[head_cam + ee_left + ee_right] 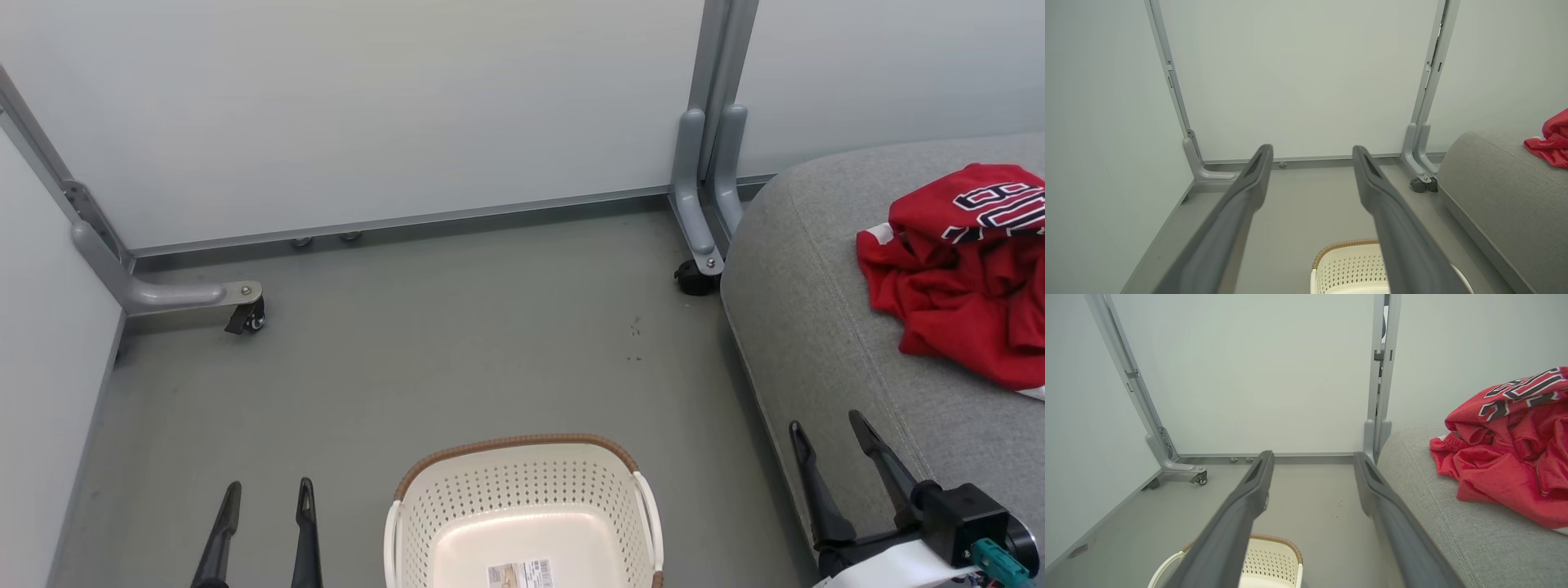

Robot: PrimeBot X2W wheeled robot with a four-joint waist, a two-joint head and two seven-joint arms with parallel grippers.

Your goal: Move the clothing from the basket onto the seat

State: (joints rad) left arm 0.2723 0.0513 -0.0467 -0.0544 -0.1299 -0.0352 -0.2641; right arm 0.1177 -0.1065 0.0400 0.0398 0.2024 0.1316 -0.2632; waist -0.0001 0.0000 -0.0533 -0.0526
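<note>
- Lying in a crumpled heap on the grey seat (816,327), the red clothing (963,278) shows black-and-white lettering on top.
- The basket (506,490) stands on the floor (457,343), near the seat, a label (520,574) on its bottom.
- The left gripper (269,494) hovers left of the basket, jaws apart.
- The right gripper (826,425) hovers at the seat's edge, jaws apart, away from the clothing.

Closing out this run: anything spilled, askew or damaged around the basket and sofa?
Nothing serious. The clothing lies crumpled in a heap on the seat, unfolded. The basket stands upright. A few dark specks mark the floor.
</note>
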